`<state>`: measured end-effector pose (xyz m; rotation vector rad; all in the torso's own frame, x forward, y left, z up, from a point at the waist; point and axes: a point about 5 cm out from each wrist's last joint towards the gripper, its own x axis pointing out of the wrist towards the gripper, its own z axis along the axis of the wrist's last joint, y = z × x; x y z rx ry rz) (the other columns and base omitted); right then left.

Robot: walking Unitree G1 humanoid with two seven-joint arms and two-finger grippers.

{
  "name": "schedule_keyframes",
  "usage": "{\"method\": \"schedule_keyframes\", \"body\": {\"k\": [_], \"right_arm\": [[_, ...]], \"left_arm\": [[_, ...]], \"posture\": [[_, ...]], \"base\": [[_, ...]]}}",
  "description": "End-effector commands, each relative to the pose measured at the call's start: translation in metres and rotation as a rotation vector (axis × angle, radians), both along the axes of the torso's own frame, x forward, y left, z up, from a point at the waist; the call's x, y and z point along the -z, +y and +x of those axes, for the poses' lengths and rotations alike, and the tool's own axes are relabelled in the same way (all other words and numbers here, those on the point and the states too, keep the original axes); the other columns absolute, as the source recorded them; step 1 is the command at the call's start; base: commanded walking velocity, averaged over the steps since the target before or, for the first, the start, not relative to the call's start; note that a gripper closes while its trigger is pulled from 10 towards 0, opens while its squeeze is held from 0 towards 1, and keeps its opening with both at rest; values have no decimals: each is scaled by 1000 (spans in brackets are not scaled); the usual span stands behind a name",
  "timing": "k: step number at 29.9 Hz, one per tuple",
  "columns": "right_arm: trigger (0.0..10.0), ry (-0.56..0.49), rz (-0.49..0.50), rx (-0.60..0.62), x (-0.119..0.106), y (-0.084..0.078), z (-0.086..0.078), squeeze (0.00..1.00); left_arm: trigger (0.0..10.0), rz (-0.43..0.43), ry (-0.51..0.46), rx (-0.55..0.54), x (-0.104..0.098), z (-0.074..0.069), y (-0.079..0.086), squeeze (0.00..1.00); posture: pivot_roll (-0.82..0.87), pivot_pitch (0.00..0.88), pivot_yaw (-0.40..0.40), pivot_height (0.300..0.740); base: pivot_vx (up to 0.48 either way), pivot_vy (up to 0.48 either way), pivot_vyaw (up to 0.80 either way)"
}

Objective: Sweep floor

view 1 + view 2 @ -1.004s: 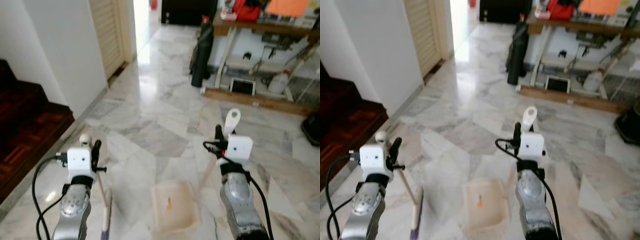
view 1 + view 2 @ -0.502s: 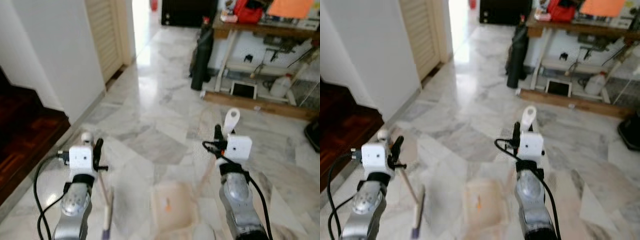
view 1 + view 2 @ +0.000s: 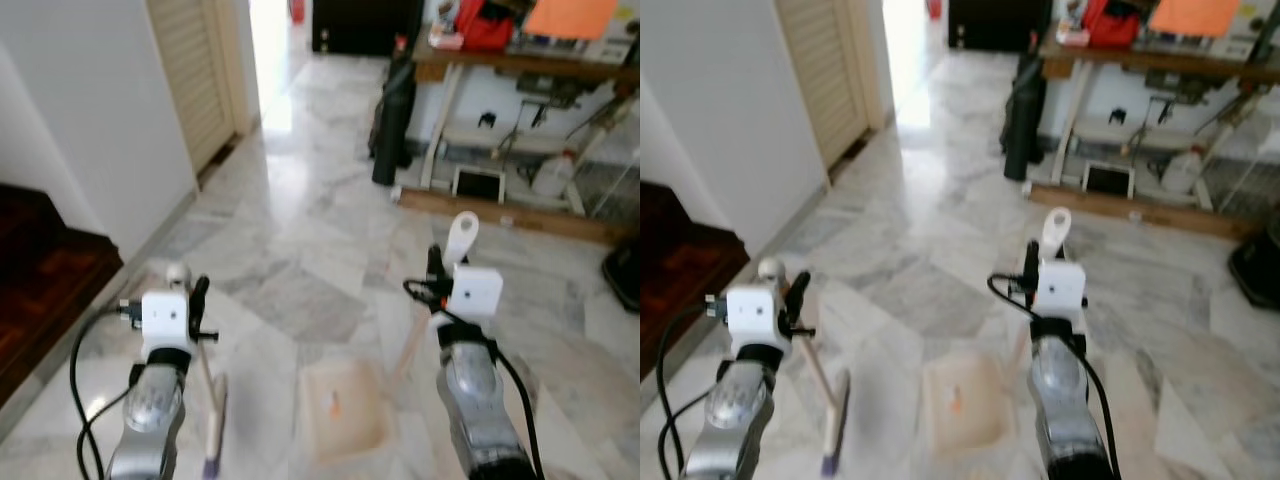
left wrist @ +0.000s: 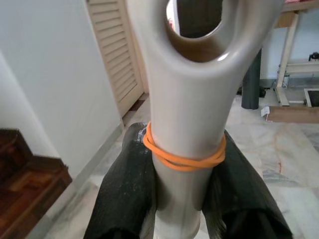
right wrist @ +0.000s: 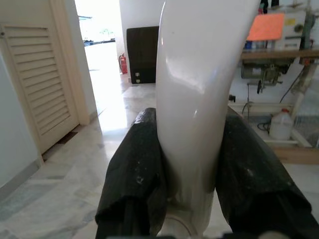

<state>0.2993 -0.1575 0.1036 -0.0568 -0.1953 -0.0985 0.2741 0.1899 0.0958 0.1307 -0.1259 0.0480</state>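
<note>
Left hand (image 4: 187,199) clamps broom (image 3: 212,425); right hand (image 5: 194,199) clamps dustpan (image 3: 340,408) handle. Keep pan edge flat, sweep toward 3 o'clock.

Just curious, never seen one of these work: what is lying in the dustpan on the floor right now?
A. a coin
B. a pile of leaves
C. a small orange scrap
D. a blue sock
C: a small orange scrap lies in the pale dustpan on the marble floor.
</note>
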Motion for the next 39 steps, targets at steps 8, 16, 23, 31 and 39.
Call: {"method": "schedule_keyframes", "body": {"k": [8, 16, 23, 31, 39], "right_arm": [[10000, -33, -19, 19, -8, -6, 2, 0], [10000, -27, -22, 25, -7, -8, 1, 0], [10000, -26, -23, 26, -7, -9, 2, 0], [10000, -13, -17, 30, -7, -10, 2, 0], [10000, -4, -18, 35, -6, -12, 2, 0]], "left_arm": [[10000, -3, -38, 31, -8, 4, -6, 0], [10000, -16, -43, 19, -8, 3, -7, 0], [10000, -19, -51, 16, -9, 3, -6, 0], [10000, -25, -54, 11, -9, 3, -7, 0], [10000, -31, -54, 14, -8, 3, -8, 0]], "posture": [[45, 0, 27, 740], [46, 0, 22, 740], [47, 0, 17, 740], [45, 0, 12, 740], [44, 0, 11, 740]], "base": [[323, 0, 0], [227, 0, 0], [0, 0, 0], [0, 0, 0], [0, 0, -767]]}}
